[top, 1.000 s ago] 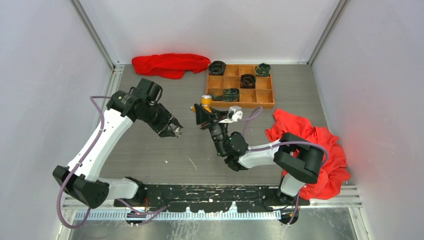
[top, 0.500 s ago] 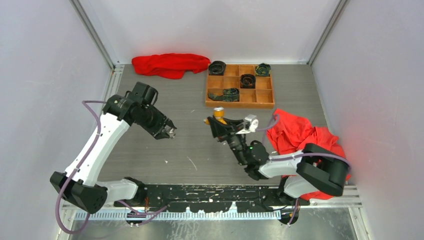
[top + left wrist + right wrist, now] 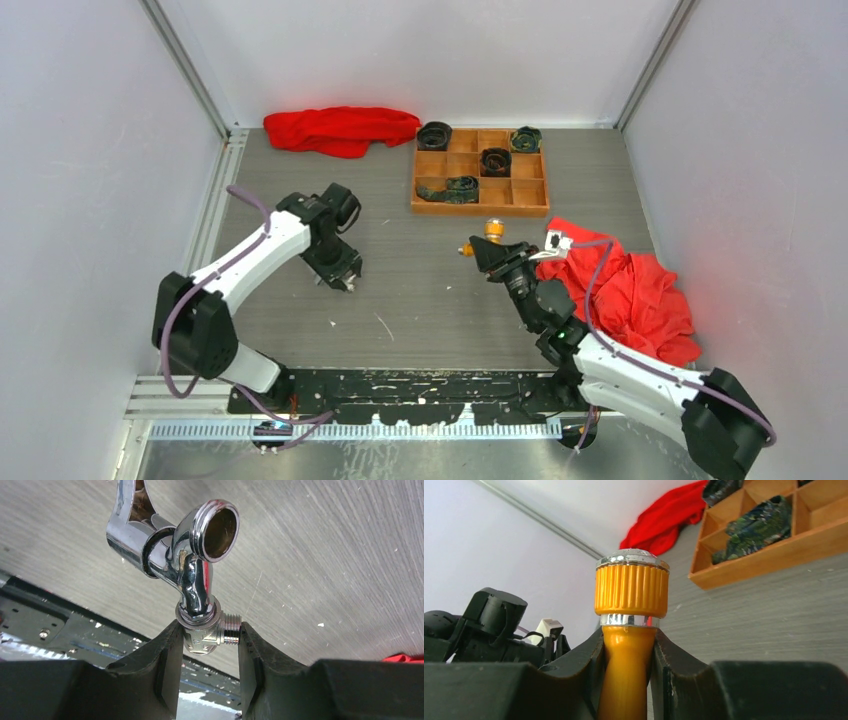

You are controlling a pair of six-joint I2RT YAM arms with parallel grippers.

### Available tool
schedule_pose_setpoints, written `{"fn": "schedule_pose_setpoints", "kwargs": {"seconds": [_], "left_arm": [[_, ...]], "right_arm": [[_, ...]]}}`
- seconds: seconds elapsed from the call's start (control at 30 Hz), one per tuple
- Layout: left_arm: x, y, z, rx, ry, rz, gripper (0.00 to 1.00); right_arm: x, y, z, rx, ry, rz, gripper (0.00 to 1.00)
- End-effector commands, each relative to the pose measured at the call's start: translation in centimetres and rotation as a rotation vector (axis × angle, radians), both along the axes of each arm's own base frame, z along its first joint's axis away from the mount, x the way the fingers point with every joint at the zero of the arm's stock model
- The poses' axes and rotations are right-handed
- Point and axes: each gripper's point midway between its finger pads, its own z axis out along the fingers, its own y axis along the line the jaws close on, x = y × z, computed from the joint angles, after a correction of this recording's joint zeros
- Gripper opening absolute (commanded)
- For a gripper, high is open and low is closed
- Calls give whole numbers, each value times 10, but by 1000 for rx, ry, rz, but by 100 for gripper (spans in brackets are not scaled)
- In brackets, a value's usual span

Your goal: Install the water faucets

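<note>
My left gripper [image 3: 207,637] is shut on the shiny silver faucet [image 3: 192,565]: its jaws pinch the threaded base, and the spout and handle stick out beyond the fingertips above the grey table. From above, the left gripper [image 3: 345,278] hangs over the left-middle of the table, the silver piece barely showing. My right gripper [image 3: 626,650] is shut on the orange-yellow faucet [image 3: 631,592], gripping its smooth stem below the ribbed cap. In the top view this orange faucet [image 3: 492,232] sits at the right gripper [image 3: 490,250], just below the wooden tray.
A wooden compartment tray [image 3: 480,208] with dark rolled items stands at the back. One red cloth [image 3: 340,128] lies at the back left, another [image 3: 630,290] at the right under the right arm. A dark rail [image 3: 420,388] runs along the near edge.
The right arm has swung right and stretched out, carrying the orange faucet to the right and slightly nearer. The left arm has folded in, bringing the silver faucet slightly nearer.
</note>
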Motion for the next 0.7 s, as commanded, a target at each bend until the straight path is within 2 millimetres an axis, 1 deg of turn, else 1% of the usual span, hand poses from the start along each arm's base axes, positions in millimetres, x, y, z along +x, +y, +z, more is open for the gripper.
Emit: {"fn": "schedule_pose_setpoints", "kwargs": {"seconds": [0.0, 0.07, 0.17, 0.27, 0.37, 0.47, 0.53, 0.67], "left_arm": [[28, -12, -7, 18, -81, -32, 0], [34, -15, -18, 37, -64, -44, 0], [42, -18, -32, 60, -37, -63, 0], [49, -18, -40, 92, -17, -87, 0], [53, -22, -46, 99, 4, -118, 0], [58, -25, -39, 93, -14, -155, 0], [63, -25, -29, 89, -55, -186, 0], [76, -39, -9, 3, -195, -260, 0]], "right_arm": [[4, -6, -19, -117, 166, -21, 0], [4, -4, -20, -143, 184, -13, 0], [5, 2, -27, -167, 223, 14, 0], [4, 8, -32, -161, 244, 36, 0], [5, 7, -29, -168, 237, 29, 0], [8, 3, -23, -217, 227, 10, 0], [10, 1, -20, -267, 225, -1, 0], [11, 6, -11, -325, 223, 30, 0]]}}
